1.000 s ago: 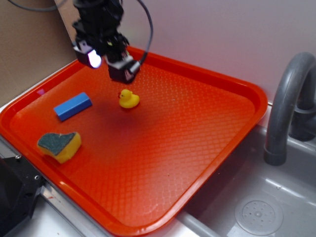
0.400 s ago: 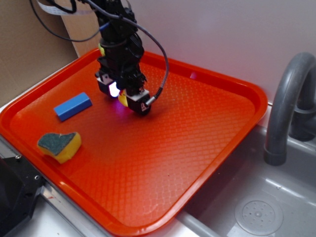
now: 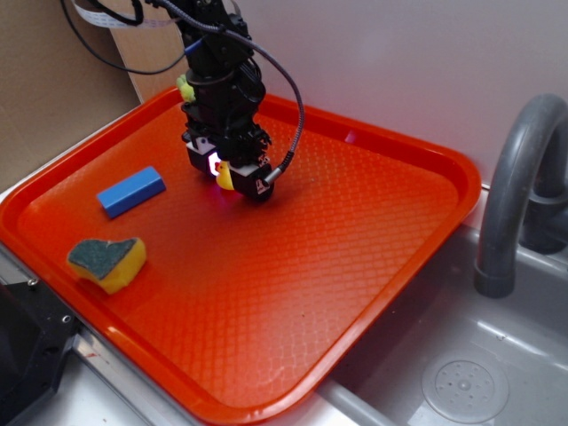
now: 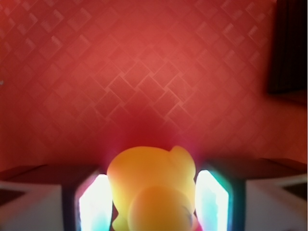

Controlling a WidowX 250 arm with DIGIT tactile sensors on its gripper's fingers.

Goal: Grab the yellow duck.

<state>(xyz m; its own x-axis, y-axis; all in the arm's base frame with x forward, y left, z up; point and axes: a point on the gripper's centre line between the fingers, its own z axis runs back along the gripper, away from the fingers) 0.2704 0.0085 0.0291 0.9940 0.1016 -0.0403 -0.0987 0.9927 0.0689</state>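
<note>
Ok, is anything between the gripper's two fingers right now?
Yes. In the wrist view the yellow duck sits between the gripper's glowing fingers; whether they press it I cannot tell. The exterior view shows only part of the duck there.

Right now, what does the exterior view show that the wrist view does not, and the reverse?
Only the exterior view shows the blue block, the sponge, the grey faucet and the sink, plus the arm above the pincer. Only the wrist view shows the two glowing pads close on either side of the yellow duck. Both show the duck and the orange tray.
</note>
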